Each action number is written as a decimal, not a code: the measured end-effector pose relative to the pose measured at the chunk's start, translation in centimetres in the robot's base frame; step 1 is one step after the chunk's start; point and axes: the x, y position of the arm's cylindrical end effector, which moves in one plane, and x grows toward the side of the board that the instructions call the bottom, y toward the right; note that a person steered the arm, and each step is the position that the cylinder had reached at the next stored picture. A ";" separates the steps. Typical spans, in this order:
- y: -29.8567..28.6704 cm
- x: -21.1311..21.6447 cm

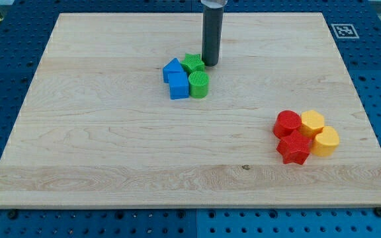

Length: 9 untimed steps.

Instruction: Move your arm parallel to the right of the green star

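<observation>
The green star (192,63) lies on the wooden board (111,145), above the middle, at the top of a small cluster. My tip (210,63) stands just to the view's right of the green star, very close to it or touching. Below the star sits a green cylinder (199,84). Two blue blocks lie to the left: one with a pointed top (172,68) and a blue cube (178,86) below it.
A second cluster lies at the lower right: a red cylinder (287,123), a red star (295,148), a yellow hexagon-like block (313,121) and a yellow cylinder (325,141). A fiducial marker (343,30) sits at the board's top right corner.
</observation>
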 end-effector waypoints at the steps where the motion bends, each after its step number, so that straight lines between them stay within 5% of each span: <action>1: 0.2 0.0; 9: 2.5 0.3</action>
